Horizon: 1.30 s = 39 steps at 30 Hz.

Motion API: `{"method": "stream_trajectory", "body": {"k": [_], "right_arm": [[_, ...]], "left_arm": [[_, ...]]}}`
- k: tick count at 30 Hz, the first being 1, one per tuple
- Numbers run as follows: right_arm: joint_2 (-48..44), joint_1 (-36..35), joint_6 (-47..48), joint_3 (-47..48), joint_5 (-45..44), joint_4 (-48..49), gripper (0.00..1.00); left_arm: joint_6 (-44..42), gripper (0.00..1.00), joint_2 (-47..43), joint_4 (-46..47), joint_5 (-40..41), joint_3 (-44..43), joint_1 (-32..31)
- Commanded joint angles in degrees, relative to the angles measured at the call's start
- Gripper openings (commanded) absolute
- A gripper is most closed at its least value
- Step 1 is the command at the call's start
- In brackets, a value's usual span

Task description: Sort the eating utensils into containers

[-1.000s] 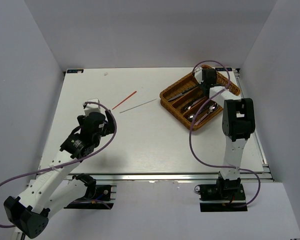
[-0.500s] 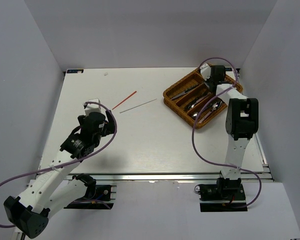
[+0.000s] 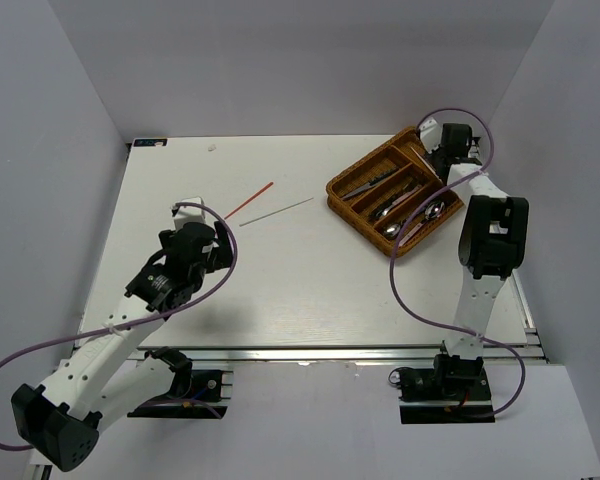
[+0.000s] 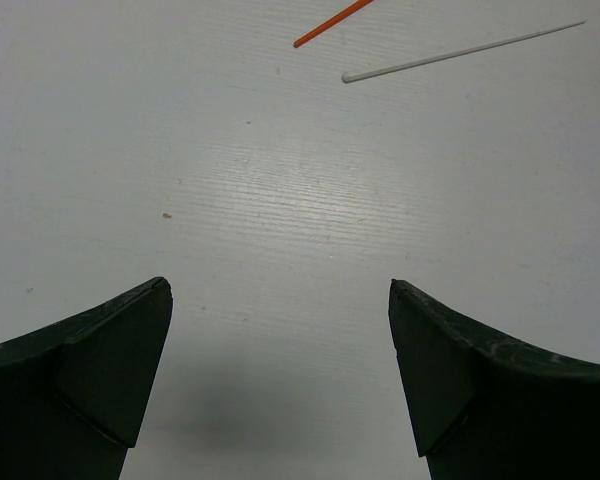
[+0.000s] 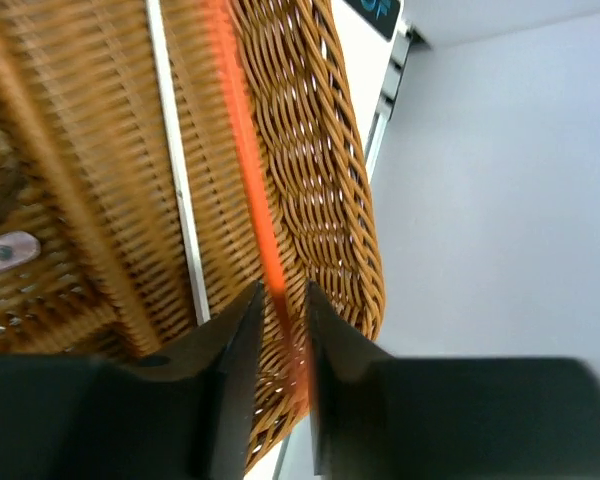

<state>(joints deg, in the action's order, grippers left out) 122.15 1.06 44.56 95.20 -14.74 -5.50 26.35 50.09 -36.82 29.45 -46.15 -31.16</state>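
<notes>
- Moved since a second ago: right gripper (image 5: 282, 295), a little further right at the far right corner of the wicker tray (image 3: 370, 158); tray itself nudged slightly rightward on the table (image 3: 280, 290).
- Far left: left gripper (image 4: 278, 285), well above bare tabletop, fingers (image 4: 110, 350) spread wide with nothing between them.
- Just ahead of it, well clear of the fingertips: loose red-orange chopstick (image 3: 249, 200) and loose pale chopstick (image 3: 276, 211), both flat on the table, near each other but not touching, each slanting up toward the right.
- Right of centre: tray set diagonally near the far right of the table, with silver cutlery (image 3: 390, 212) lying lengthwise in its long compartments. Spoon bowls at the near end; exact pieces too small to sort out.
- Far right: right gripper tipped over the tray's outermost compartment, close beside the woven outer wall.
- Between its fingertips: second red-orange chopstick (image 5: 242, 150), blurred, running along that compartment. Jaws only narrowly apart; cannot tell whether clamped on the stick or slack around it.
- Just beside that stick, on the floor of the same compartment: second pale chopstick (image 5: 177, 170), roughly parallel to it.
</notes>
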Motion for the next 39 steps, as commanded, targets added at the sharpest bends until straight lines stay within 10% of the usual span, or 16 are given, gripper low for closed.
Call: {"method": "stream_trajectory", "body": {"k": [1,4,18,22,31,39], "right_arm": [[0.20,1.58,-0.60,0.87,1.73,2.25,0.30],[-1.20,1.58,-2.62,1.30,2.78,2.25,0.89],[-30.02,-11.87,-44.01,-3.68,-6.00,-6.89,0.89],[-35.66,-8.53,-60.71,-14.76,32.96,-7.15,0.89],[-69.47,-20.21,-71.78,-53.84,34.86,3.56,0.89],[-91.02,-20.66,-65.83,-54.94,37.94,-12.77,0.89]], "left_arm": [[-0.16,0.98,0.36,0.61,0.61,0.10,-0.13],[-0.07,0.98,0.54,0.61,0.96,-0.08,-0.13],[0.82,0.98,14.76,2.80,-6.59,-12.10,-0.13],[-7.70,0.98,27.58,5.27,-9.42,-26.39,0.13],[-24.58,0.96,57.64,11.69,-26.26,-50.32,11.36],[-34.70,0.91,78.39,17.13,-36.65,-64.32,14.63]]}}
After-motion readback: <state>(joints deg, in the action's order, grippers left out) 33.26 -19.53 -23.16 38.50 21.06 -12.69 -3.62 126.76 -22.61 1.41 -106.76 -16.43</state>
